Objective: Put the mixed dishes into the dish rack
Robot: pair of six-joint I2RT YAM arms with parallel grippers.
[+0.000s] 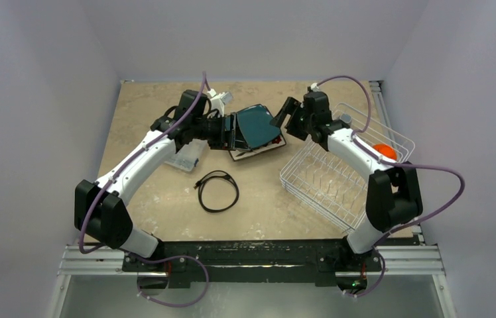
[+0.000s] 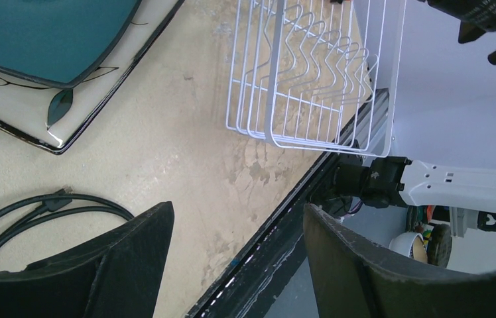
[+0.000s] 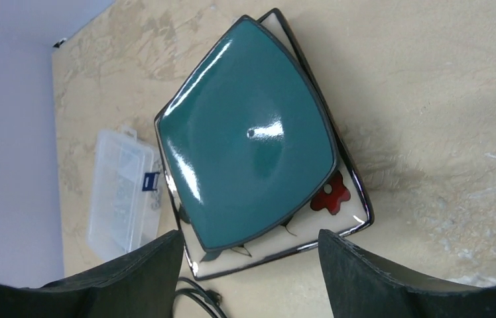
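Observation:
The dark teal squarish plate (image 1: 257, 124) lies on the dark-rimmed square patterned plate (image 1: 260, 152) at the table's middle back; both show in the right wrist view, teal plate (image 3: 252, 139) and patterned plate (image 3: 338, 202). My left gripper (image 1: 232, 136) is open and empty at their left edge. My right gripper (image 1: 280, 120) is open and empty above their right edge. The white wire dish rack (image 1: 328, 175) stands tilted at the right, with the orange bowl (image 1: 384, 151) at its far right side. The grey mug is at the rack's back, and the mint plate is out of view.
A clear plastic box (image 1: 186, 156) lies left of the plates, partly under my left arm. A black coiled cable (image 1: 217, 191) lies in front of them. Walls enclose the table on three sides. The rack (image 2: 305, 73) reaches the table's right front edge.

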